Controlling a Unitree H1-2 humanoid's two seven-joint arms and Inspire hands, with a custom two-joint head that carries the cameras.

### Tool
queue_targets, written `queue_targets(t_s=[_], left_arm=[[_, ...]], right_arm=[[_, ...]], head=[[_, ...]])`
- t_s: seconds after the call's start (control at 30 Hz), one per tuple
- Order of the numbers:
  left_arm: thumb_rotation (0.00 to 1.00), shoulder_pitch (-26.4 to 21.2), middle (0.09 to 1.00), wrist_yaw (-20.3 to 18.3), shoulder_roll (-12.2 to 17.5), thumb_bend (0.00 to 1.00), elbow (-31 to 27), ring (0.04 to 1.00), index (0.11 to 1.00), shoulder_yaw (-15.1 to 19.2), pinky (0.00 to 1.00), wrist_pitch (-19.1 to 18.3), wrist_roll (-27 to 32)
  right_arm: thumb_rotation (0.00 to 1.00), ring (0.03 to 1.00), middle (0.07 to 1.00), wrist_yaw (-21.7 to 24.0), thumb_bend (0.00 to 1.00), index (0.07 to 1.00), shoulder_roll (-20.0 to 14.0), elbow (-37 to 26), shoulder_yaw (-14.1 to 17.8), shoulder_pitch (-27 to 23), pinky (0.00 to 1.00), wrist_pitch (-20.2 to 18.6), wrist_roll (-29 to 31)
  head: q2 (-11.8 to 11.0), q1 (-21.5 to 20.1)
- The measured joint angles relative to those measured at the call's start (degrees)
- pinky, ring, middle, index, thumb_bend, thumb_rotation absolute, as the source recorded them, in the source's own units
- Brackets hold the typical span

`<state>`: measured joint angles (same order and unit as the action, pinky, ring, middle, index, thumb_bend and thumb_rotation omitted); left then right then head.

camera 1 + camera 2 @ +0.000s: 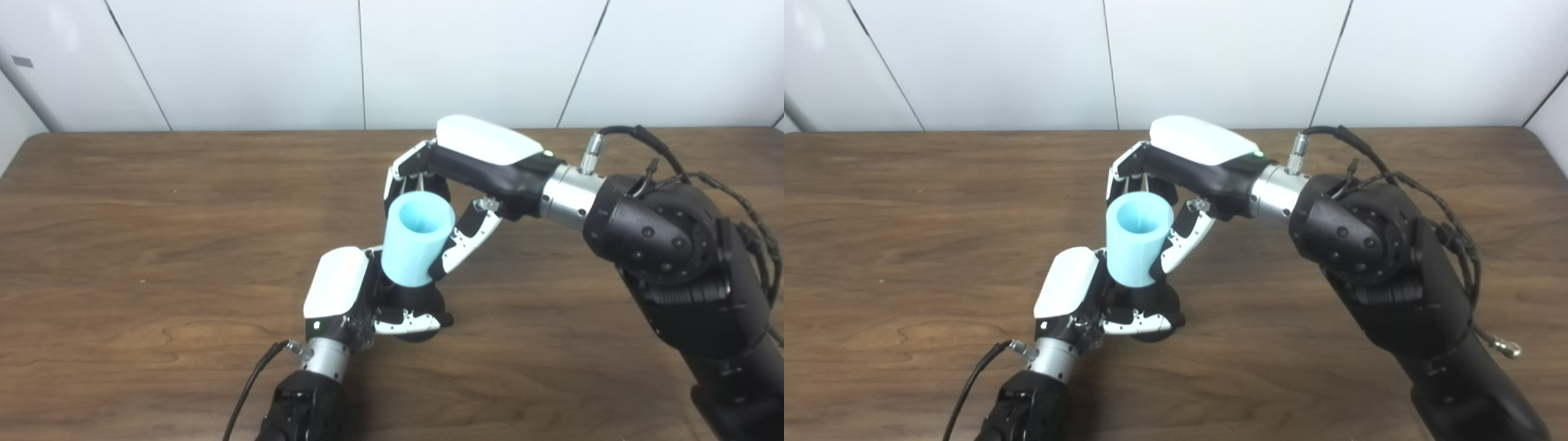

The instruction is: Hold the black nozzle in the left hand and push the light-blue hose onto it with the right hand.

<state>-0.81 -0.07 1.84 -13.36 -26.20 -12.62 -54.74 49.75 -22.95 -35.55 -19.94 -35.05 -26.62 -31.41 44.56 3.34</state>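
The left hand [352, 294] is seen low over the table, its white back turned up and to the left, with its arm entering from the near edge. Its fingers [407, 321] are wrapped around the black nozzle [422, 303], which is gripped close to the wooden table [153, 245]; whether the nozzle's base touches the tabletop cannot be told. Only the dark lower body of the nozzle is shown below and to the right of the palm, the rest being covered by the fingers and by the hose.

Directly above the left hand, the light-blue hose [418, 239] is held upright with a slight tilt, its open mouth facing up and toward the cameras. Its lower end is set on the top of the nozzle, so the two parts are touching; how far the hose is seated cannot be judged.

The right hand [471, 165] is reached in from the right, its arm crossing the right side of the scene from the near edge. It is closed on the hose: fingers [401, 174] are curled around the far side of the tube, and the thumb [468, 239] is pressed against its right side. The right hand lies farther and higher than the left, and the hose stands between them.

A pale panelled wall [245, 61] is seen behind the table's far edge.
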Motion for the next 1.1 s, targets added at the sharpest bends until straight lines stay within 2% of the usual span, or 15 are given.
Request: queue_targets(t_s=[0.17,0.3,0.47,0.73,0.9,1.1], left_arm=[[0.00,0.0,0.465,0.0,-0.2,0.52,0.0,0.511,0.502,-0.1,0.46,0.0,-0.1],[0.00,0.0,0.466,-0.1,-0.3,0.52,0.0,0.513,0.501,-0.1,0.47,-0.1,-0.1],[0.00,0.0,0.476,-0.3,-0.3,0.52,0.0,0.510,0.496,-0.1,0.46,-0.1,-0.2],[0.00,0.0,0.478,-0.3,-0.3,0.52,0.0,0.507,0.495,0.0,0.46,-0.1,-0.2],[0.00,-0.1,0.482,-0.5,-0.2,0.52,0.0,0.509,0.493,-0.1,0.46,-0.1,-0.4],[0.00,0.0,0.480,-0.5,-0.3,0.52,0.0,0.508,0.494,-0.1,0.46,-0.1,-0.7]], right_arm=[[0.00,0.410,0.515,0.2,0.52,0.499,-0.4,0.0,0.1,0.3,0.38,0.1,-0.5],[0.00,0.407,0.520,0.2,0.52,0.505,-0.8,0.1,0.0,0.8,0.38,0.0,-0.4],[0.00,0.422,0.510,0.2,0.52,0.488,-0.8,0.1,-0.3,1.2,0.42,0.1,-0.5],[0.00,0.407,0.517,-0.6,0.52,0.499,-0.9,0.4,-0.5,1.5,0.38,0.1,-0.5],[0.00,0.420,0.519,-0.8,0.52,0.479,-0.9,1.3,-0.8,2.3,0.40,0.3,-0.6],[0.00,0.411,0.501,-1.5,0.52,0.509,-0.9,1.5,-1.1,3.0,0.39,0.2,-1.4]], head=[[0.2,0.2],[0.3,0.3],[0.6,0.2],[0.7,-0.1],[0.7,-0.1],[1.1,-0.1]])
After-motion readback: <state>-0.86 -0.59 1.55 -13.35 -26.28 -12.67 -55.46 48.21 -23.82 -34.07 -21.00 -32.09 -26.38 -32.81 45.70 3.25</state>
